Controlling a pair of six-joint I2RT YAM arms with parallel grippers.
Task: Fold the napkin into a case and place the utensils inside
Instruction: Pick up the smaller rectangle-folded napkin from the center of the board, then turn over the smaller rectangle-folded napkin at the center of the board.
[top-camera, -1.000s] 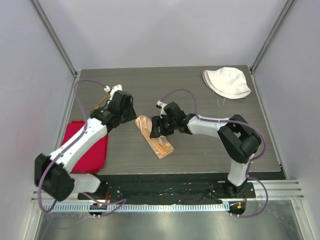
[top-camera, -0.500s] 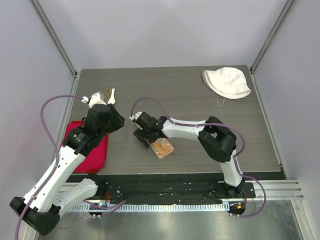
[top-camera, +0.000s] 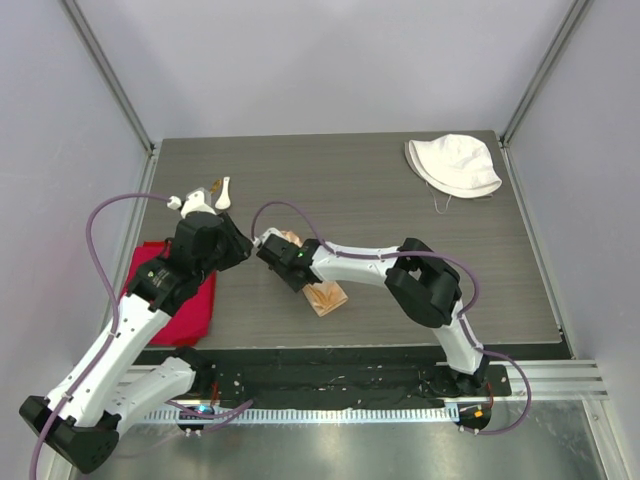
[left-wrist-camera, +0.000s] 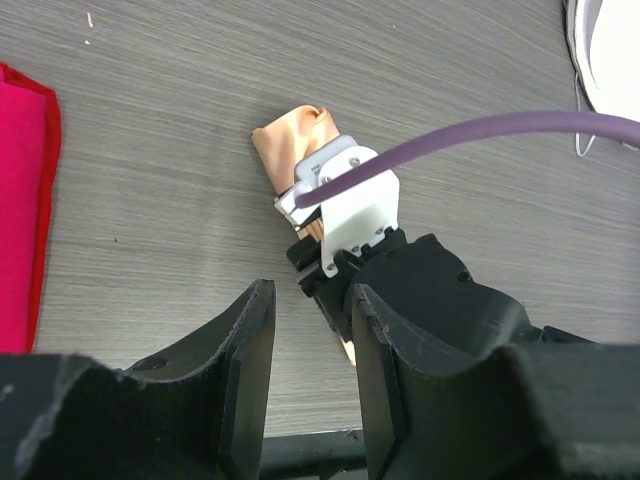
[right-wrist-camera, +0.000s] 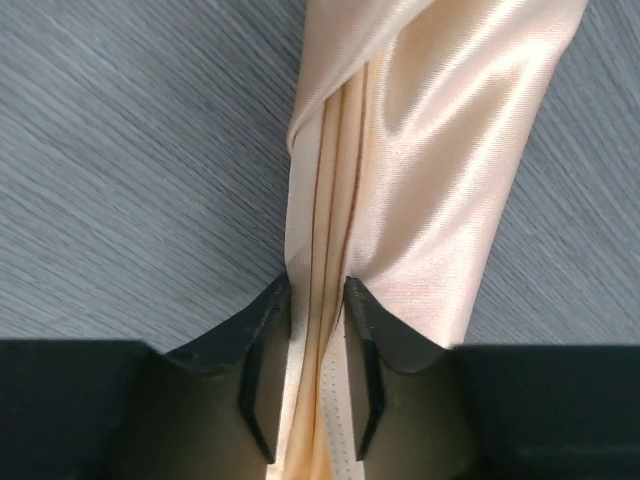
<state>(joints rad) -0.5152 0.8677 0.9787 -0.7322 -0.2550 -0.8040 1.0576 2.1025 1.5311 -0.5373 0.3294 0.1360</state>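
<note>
You are working the fold: your right end effector (right-wrist-camera: 318, 300) is clamping the layered edge of the folded peach-orange satin napkin (right-wrist-camera: 430, 150), lying centre-left on the table (top-camera: 400, 260). Left end effector (left-wrist-camera: 312, 292) is standing apart, empty. Only the overhead view is showing the small white spoon (top-camera: 222, 190), upper left. Next, probably: opening a pocket.

Left end effector (left-wrist-camera: 313, 292) low in the foreground, jaws apart, mostly grey worktop (left-wrist-camera: 150, 150) in the gap. Beyond them the right arm (left-wrist-camera: 430, 290), trailing a purple cable (left-wrist-camera: 480, 135), covers most of the peach napkin (left-wrist-camera: 295, 145). Red cloth (left-wrist-camera: 22, 200) far left, white hat (left-wrist-camera: 610, 50) in the top-right corner.
</note>
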